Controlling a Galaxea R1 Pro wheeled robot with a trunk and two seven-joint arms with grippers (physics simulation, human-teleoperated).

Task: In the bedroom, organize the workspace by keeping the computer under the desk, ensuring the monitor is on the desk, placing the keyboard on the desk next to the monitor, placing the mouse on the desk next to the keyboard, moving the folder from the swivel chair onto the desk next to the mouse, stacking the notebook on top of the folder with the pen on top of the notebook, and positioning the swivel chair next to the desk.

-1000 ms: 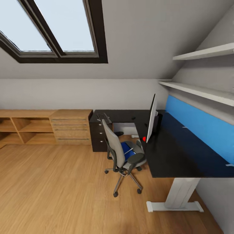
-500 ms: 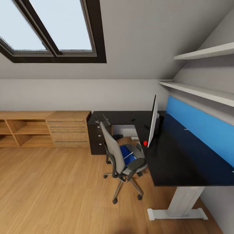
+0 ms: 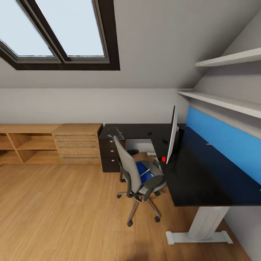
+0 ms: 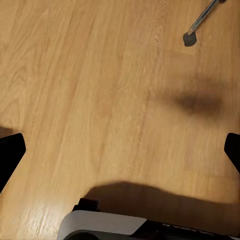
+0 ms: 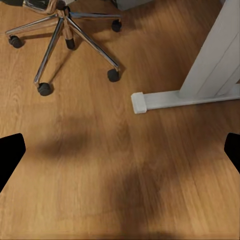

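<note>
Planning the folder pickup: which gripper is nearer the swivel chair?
Right. The right gripper hangs over floor close to the swivel chair base; the left gripper sees one castor farther off.

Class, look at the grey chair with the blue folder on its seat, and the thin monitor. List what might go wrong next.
1. The grey swivel chair on castors may roll when the bright blue folder is lifted.
2. The thin flat monitor stands near the glossy black desk edge; an arm could knock it.
</note>
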